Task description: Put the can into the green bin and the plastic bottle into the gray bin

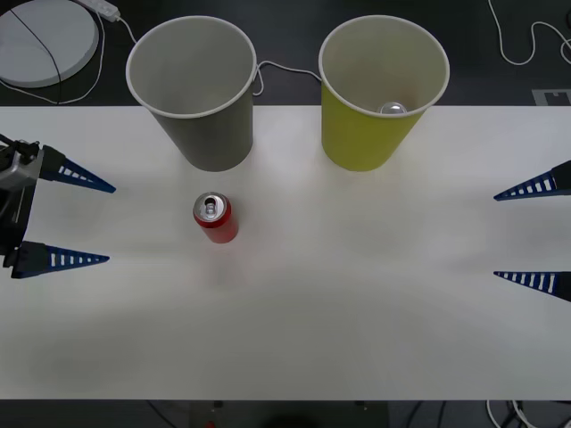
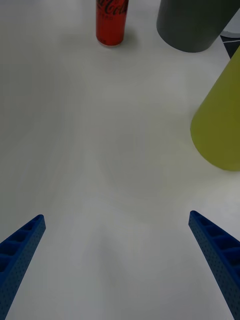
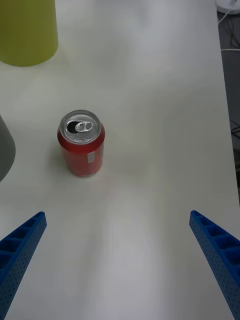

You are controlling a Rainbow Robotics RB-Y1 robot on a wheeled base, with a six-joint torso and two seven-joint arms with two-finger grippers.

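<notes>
White counter [image 1: 357, 303] carries everything, with dark floor and cables behind it. On it the can [image 1: 215, 218] stands upright, red with a silver top and an opened pull-tab; in the right wrist view its side shows black Coca-Cola script, cut off at the frame edge. It sits just in front of the gray bin [image 1: 198, 89], apart from it. The green bin [image 1: 379, 89] stands beside the gray one toward the robot's right, and a silver can top shows inside it against the near wall. The left pincer [image 1: 85, 223] hovers at the counter's left edge, blue fingers spread wide and empty. The right pincer [image 1: 513, 234] hovers at the right edge, likewise spread and empty.
</notes>
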